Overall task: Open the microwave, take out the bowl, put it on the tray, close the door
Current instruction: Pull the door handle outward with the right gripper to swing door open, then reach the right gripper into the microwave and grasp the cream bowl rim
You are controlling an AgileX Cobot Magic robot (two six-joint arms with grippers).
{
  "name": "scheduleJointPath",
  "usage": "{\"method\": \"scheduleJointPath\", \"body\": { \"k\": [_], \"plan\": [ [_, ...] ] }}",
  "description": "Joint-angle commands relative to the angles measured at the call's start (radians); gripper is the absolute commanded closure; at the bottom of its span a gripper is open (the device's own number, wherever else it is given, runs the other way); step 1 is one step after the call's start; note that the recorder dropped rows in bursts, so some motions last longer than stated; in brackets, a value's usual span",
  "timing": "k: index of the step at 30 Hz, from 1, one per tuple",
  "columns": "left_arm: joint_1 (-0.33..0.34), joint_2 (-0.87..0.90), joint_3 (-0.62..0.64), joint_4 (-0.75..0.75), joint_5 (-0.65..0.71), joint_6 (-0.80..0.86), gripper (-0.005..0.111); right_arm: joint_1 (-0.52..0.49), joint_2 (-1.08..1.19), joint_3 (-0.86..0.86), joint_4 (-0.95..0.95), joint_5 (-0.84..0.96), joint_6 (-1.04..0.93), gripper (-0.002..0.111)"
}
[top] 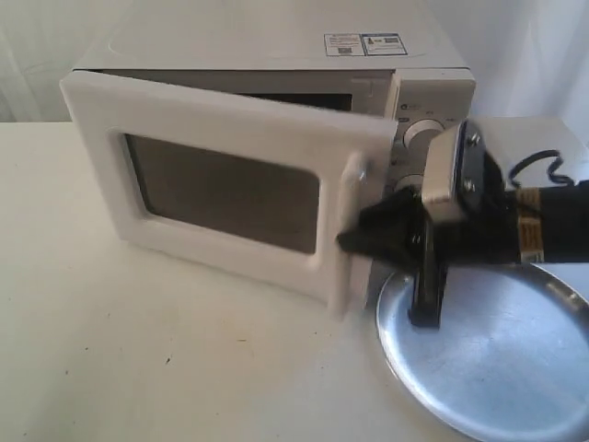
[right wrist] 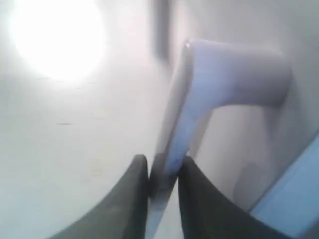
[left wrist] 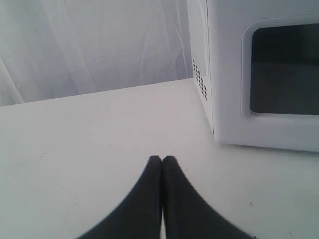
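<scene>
The white microwave (top: 276, 55) stands at the back of the table. Its door (top: 225, 189) with the dark window is swung partly open toward the front left. My right gripper (top: 354, 238) is shut on the door's vertical white bar handle (top: 351, 235); in the right wrist view the handle (right wrist: 199, 109) runs between the two black fingers (right wrist: 134, 194). The silver tray (top: 497, 354) lies on the table at the front right, under the right arm. My left gripper (left wrist: 162, 160) is shut and empty, low over the table beside the microwave (left wrist: 264, 74). The bowl is hidden.
The table (top: 138, 359) is pale cream, with a white curtain behind it. Two round white knobs (top: 421, 134) sit on the microwave's right panel. The right arm's cable (top: 538, 166) loops above the tray.
</scene>
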Motion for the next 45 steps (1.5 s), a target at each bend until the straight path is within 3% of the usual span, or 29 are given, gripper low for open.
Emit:
{"method": "scheduleJointPath", "body": {
  "k": [1, 7, 15, 24, 29, 36, 40, 45],
  "plan": [
    [-0.001, -0.002, -0.003, -0.008, -0.004, 0.000, 0.107, 0.057, -0.061, 0.042, -0.086, -0.208, -0.037, 0.108],
    [-0.001, -0.002, -0.003, -0.008, -0.004, 0.000, 0.107, 0.057, -0.116, 0.085, -0.092, -0.208, 0.012, 0.108],
    [-0.001, -0.002, -0.003, -0.008, -0.004, 0.000, 0.107, 0.057, -0.274, 0.158, -0.090, -0.205, 0.222, 0.108],
    [-0.001, -0.002, -0.003, -0.008, -0.004, 0.000, 0.107, 0.059, -0.396, 0.209, 0.053, 0.093, 0.290, 0.108],
    [-0.001, -0.002, -0.003, -0.008, -0.004, 0.000, 0.107, 0.085, -0.254, 0.206, 0.333, 0.079, 0.098, 0.108],
    [-0.001, -0.002, -0.003, -0.008, -0.004, 0.000, 0.107, 0.229, 0.029, 0.099, 0.509, 0.070, -0.132, 0.108],
    [-0.001, -0.002, -0.003, -0.008, -0.004, 0.000, 0.107, 0.311, 0.121, -0.042, 0.687, 0.258, -0.230, 0.108],
    [-0.001, -0.002, -0.003, -0.008, -0.004, 0.000, 0.107, 0.400, 0.176, -0.246, 0.701, 0.576, -0.243, 0.108]
  ]
}}
